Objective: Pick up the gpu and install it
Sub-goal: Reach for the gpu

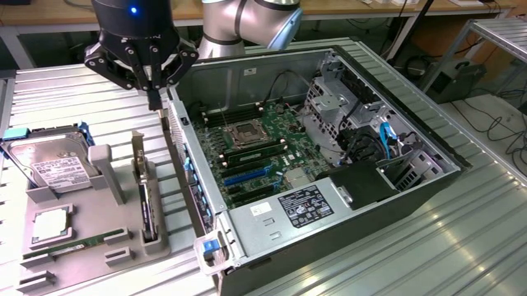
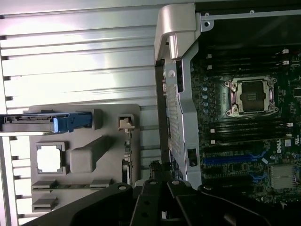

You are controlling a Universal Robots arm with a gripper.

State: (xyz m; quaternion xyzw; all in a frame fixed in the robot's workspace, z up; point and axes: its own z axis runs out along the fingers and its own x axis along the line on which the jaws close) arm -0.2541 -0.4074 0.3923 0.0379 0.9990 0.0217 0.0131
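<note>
The gpu (image 1: 145, 196) stands on its long edge in a slot of the grey holder tray (image 1: 86, 259), its silver bracket (image 1: 137, 150) pointing up at the far end. From the wrist view it is a thin dark strip (image 2: 126, 159) next to the case wall. My gripper (image 1: 154, 98) hangs above the tray's far end, close to the rim of the open computer case (image 1: 197, 203), well above the card and not touching it. Its fingers meet at a narrow tip and hold nothing. The gripper (image 2: 154, 170) also appears in the wrist view.
The tray also holds a hard drive (image 1: 49, 165) with a white label, a CPU (image 1: 51, 225) and a green memory stick (image 1: 70, 246). Inside the case lies the motherboard (image 1: 255, 145) with blue expansion slots (image 1: 247, 177). Ribbed metal tabletop (image 1: 74, 105) surrounds everything.
</note>
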